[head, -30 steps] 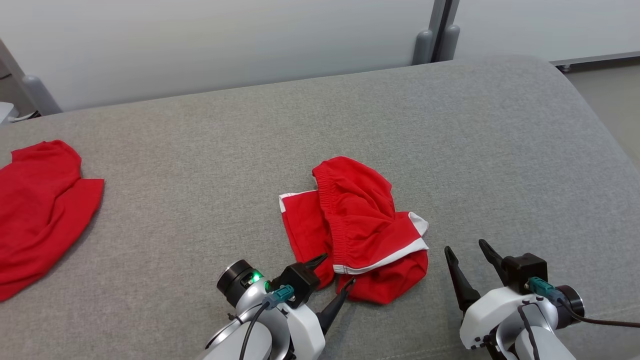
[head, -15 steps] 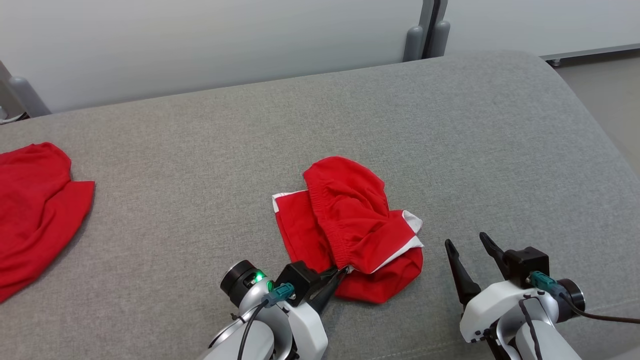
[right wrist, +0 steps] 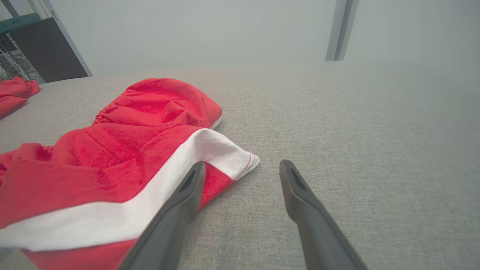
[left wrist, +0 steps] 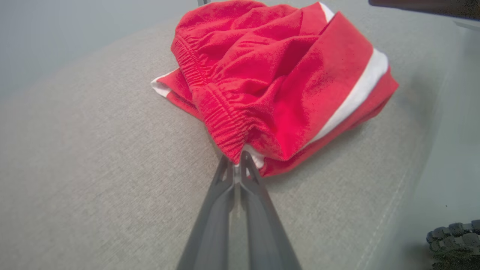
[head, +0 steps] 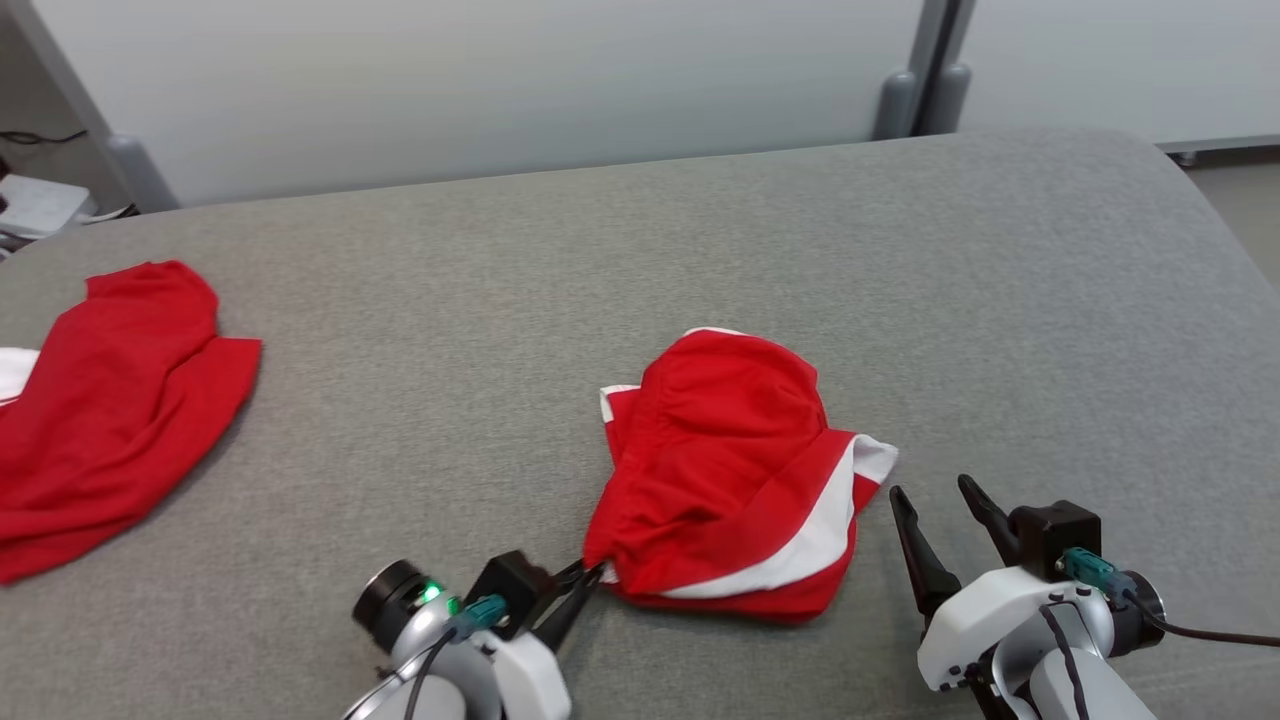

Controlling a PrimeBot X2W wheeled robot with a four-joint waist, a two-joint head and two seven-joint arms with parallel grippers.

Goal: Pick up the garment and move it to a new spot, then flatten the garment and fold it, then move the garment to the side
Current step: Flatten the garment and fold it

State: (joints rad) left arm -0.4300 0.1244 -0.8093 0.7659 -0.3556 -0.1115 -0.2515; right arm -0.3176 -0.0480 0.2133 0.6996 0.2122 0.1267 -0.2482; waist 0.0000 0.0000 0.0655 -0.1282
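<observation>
The garment (head: pixel 730 470) is a crumpled pair of red shorts with white trim, lying in a heap on the grey cushion near its front edge. My left gripper (head: pixel 585 575) is shut on the garment's elastic waistband at its near left corner; in the left wrist view the garment (left wrist: pixel 277 82) bunches up right at the pinched tips of that gripper (left wrist: pixel 237 165). My right gripper (head: pixel 928 492) stands open just right of the heap, touching nothing. In the right wrist view the right gripper (right wrist: pixel 242 170) points past the white-trimmed corner of the garment (right wrist: pixel 142 146).
A second red garment (head: pixel 110 400) lies flat at the cushion's far left. The grey cushion (head: pixel 700 230) stretches back to a pale wall, with a rounded right edge dropping to the floor. A grey post (head: pixel 915 95) stands behind it.
My left gripper has closed on the waistband and pulled it toward me and to the left, spreading the heap a little. The head camera has shifted. The right gripper has stayed open.
</observation>
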